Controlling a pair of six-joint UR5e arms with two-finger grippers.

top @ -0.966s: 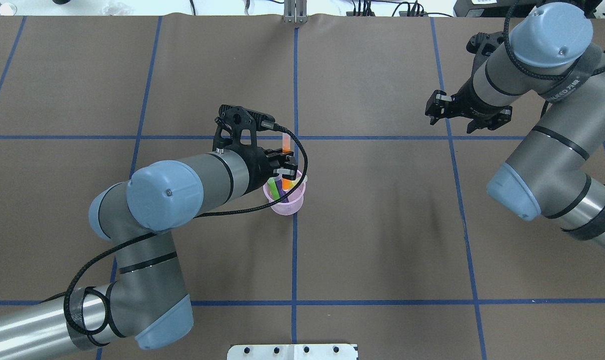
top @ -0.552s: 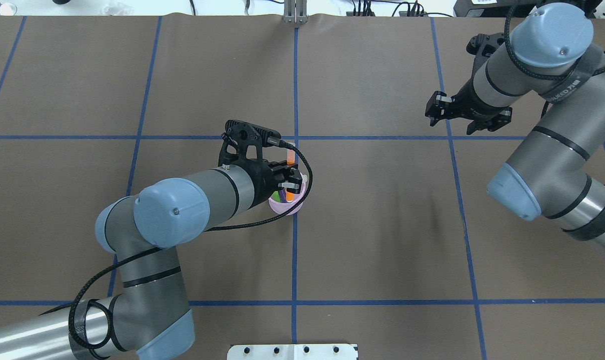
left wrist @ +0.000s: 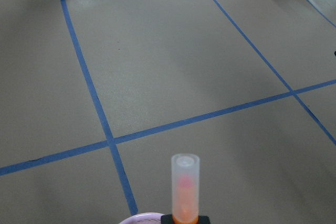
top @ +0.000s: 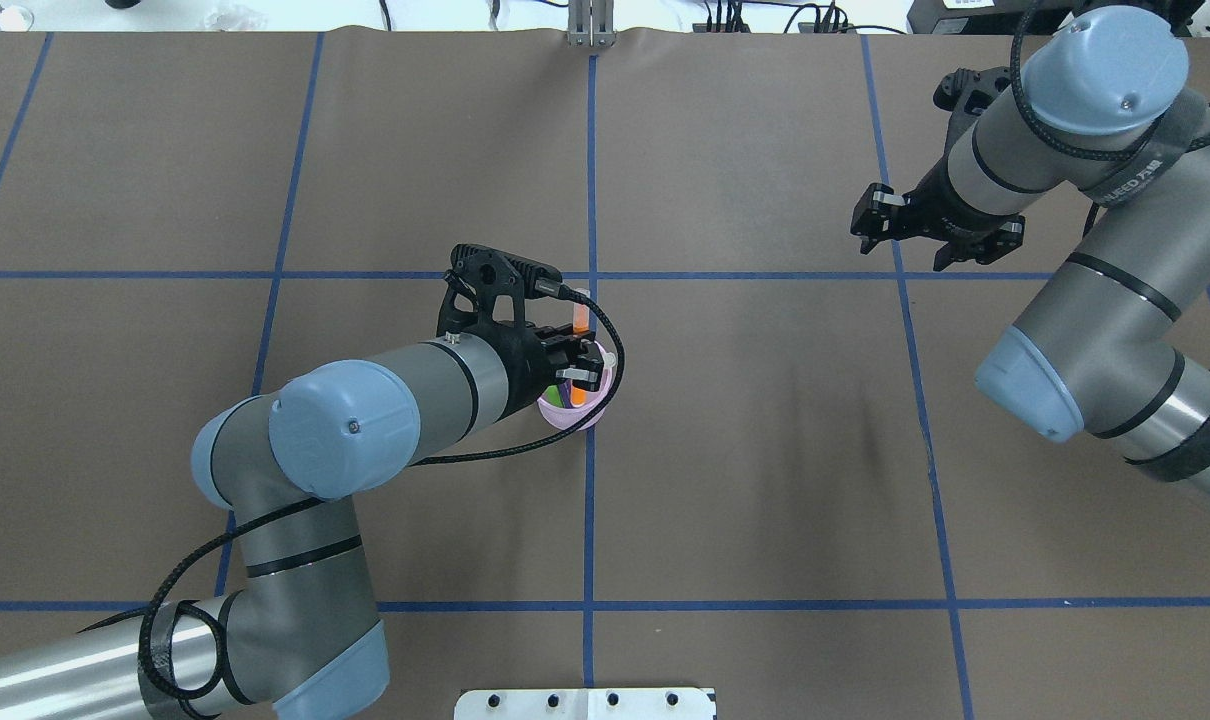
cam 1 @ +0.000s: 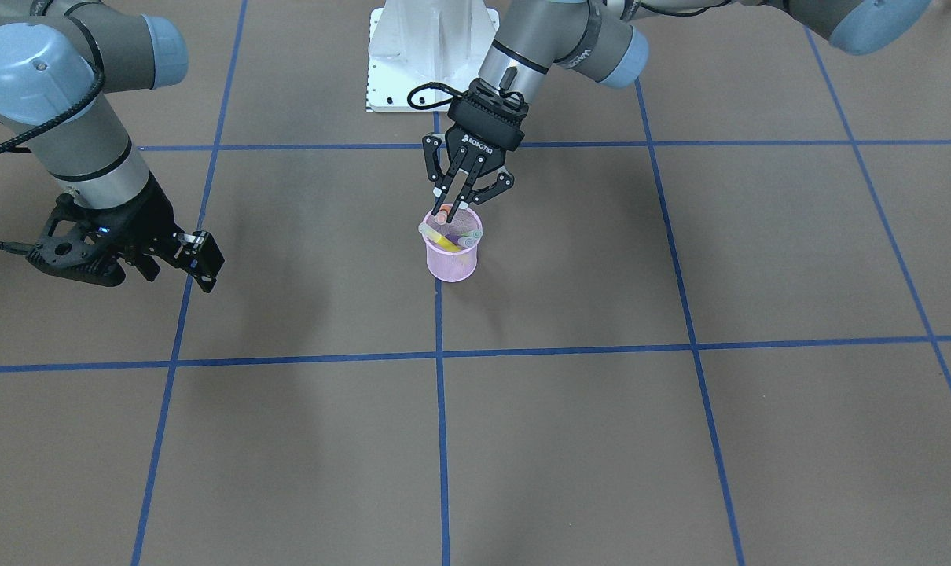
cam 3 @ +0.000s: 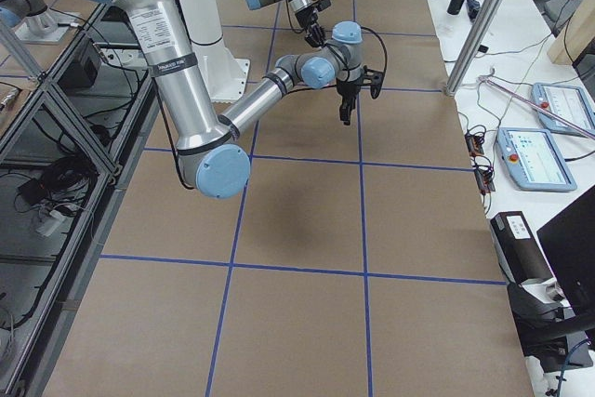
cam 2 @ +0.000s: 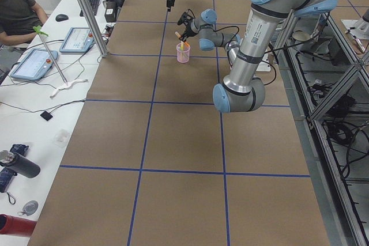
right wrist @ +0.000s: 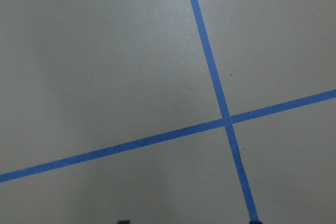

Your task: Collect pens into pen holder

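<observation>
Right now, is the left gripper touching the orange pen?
Touching. In the left wrist view the orange pen stands clamped between the black fingers of the left gripper at the bottom edge, with no gap on either side.

We see the pen holder near the middle of the desk, pens inside. The left end effector is right above it, gripping one upright pen. The right end effector hangs off to the right of the holder.

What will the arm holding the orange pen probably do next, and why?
Most likely it will open its jaws and let go. The left gripper holds the orange pen nearly upright, and the pen's lower end sits inside the pink cup, next to a yellow pen. Letting go should drop it in.
</observation>
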